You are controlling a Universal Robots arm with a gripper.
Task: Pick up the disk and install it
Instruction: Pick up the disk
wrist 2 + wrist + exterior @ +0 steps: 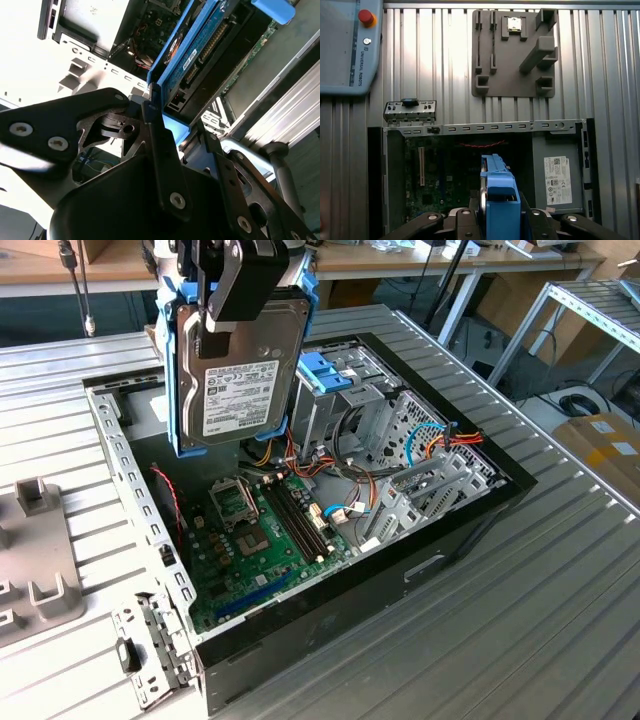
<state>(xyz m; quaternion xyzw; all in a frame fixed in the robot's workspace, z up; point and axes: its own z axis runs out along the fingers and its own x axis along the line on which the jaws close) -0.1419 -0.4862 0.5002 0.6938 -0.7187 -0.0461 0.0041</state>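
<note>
The disk (235,370), a silver drive with a white label in a blue carrier frame, hangs upright above the open computer case (440,560). My gripper (243,302) is shut on its upper end. It hovers over the case's back corner, beside the metal drive cage with the blue handle (325,370). In the second wrist view the disk (200,55) runs away from the gripper (181,132), with a black finger (155,135) pressed on its side. In the first wrist view the disk's blue edge (499,195) sits between the fingers, over the motherboard (440,175).
The grey power-supply box (557,175) sits in one corner of the case. A grey fixture plate (515,50) and a small metal bracket (410,110) lie on the ribbed table beside the case. A teach pendant (345,45) rests further off. Cables (440,440) cross the case's interior.
</note>
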